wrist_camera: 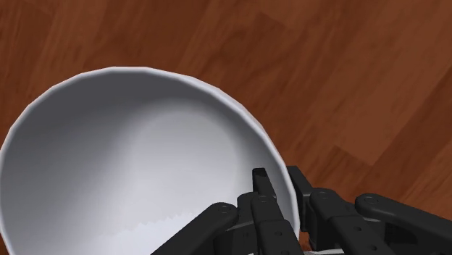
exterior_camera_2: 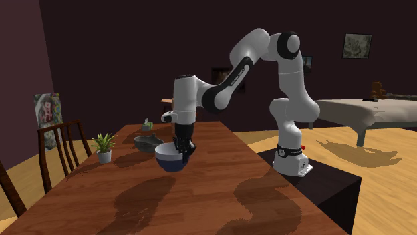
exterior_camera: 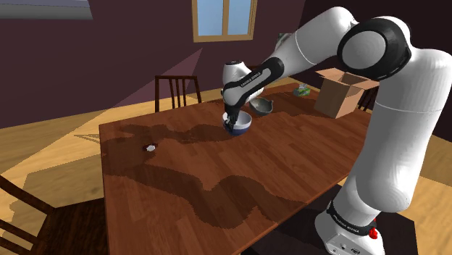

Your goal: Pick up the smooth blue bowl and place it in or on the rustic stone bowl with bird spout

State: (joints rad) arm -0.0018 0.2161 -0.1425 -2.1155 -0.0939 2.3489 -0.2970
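The bowl (exterior_camera: 243, 124) is dark blue outside and white inside (wrist_camera: 137, 159), and rests on or just above the wooden table (exterior_camera: 217, 174); I cannot tell which. My gripper (exterior_camera: 232, 120) comes down from above and is shut on the bowl's rim. In the wrist view one finger (wrist_camera: 264, 187) is inside the rim and the other outside it. The second exterior view has the gripper (exterior_camera_2: 182, 148) on the bowl's (exterior_camera_2: 171, 160) right rim. The grey stone bowl (exterior_camera: 262, 106) stands just beyond the blue bowl, apart from it, and appears again (exterior_camera_2: 148, 142) to its left.
A cardboard box (exterior_camera: 340, 90) with open flaps stands at the table's far right, a small green item (exterior_camera: 301, 90) beside it. A small white object (exterior_camera: 150, 148) lies towards the shoulder view's left. A potted plant (exterior_camera_2: 103, 147) is near the stone bowl. Chairs (exterior_camera: 176, 90) (exterior_camera_2: 60, 147) line the table.
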